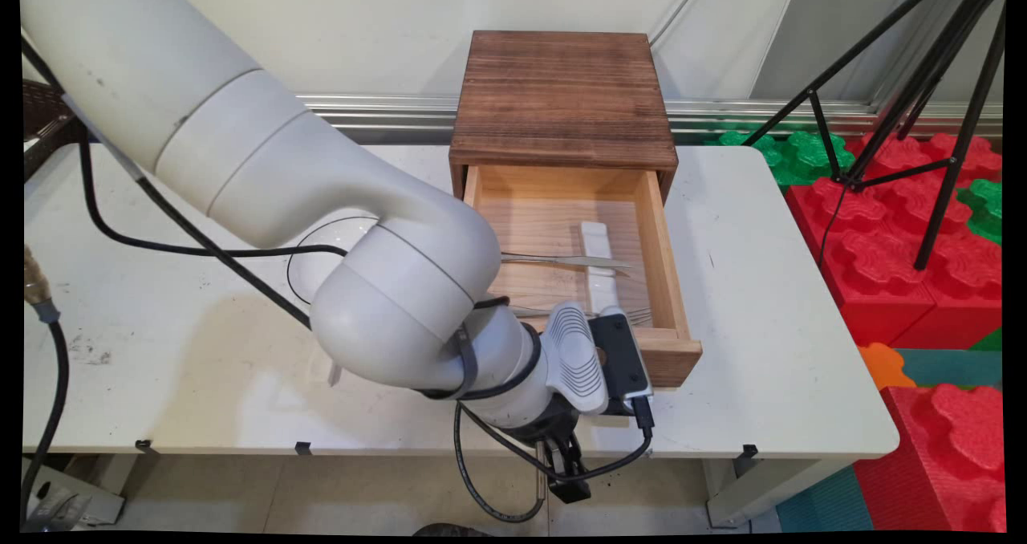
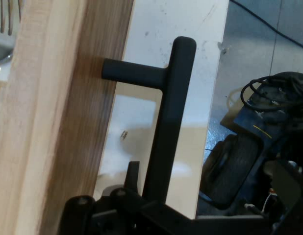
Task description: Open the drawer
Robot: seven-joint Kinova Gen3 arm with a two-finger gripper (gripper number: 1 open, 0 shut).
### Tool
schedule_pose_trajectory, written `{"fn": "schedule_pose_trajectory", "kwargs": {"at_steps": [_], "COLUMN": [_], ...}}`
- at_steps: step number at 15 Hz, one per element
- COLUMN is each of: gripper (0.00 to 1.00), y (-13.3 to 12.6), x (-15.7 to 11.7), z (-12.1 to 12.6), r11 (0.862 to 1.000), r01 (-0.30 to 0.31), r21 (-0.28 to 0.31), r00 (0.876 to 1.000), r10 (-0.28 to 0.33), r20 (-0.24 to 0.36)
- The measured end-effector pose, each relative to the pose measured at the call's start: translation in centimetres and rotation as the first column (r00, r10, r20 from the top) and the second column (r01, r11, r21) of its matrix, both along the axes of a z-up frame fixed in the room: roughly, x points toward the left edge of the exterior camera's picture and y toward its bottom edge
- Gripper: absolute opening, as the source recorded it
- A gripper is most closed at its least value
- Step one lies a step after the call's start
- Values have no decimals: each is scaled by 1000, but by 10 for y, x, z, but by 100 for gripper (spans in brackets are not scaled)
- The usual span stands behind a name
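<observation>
White table — open wooden drawer holds fork, tweezers | end effector at handle, grip unclear

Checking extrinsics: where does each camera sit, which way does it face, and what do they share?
Main: fixed above the table near side, looking down across it to the wall; shows arm and gripper.
Hand: on the hand, looking along the gripper at the drawer front and its handle; gripper at bottom edge.
Shared: drawer, table, gripper.
</observation>
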State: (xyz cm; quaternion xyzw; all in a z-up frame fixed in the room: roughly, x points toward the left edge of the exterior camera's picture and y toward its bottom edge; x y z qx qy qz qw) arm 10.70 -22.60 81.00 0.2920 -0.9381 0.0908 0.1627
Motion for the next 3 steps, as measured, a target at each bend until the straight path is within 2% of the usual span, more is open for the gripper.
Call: {"fn": "schedule_pose_trajectory", "kwargs": {"at_steps": [3], "gripper": [100], "y": [1], "x": [2], "z": [3], "r11": [1000], "r01": [6], "r21": [-22], "r00": [1000], "r10": [-6], "r20": [-4]}}
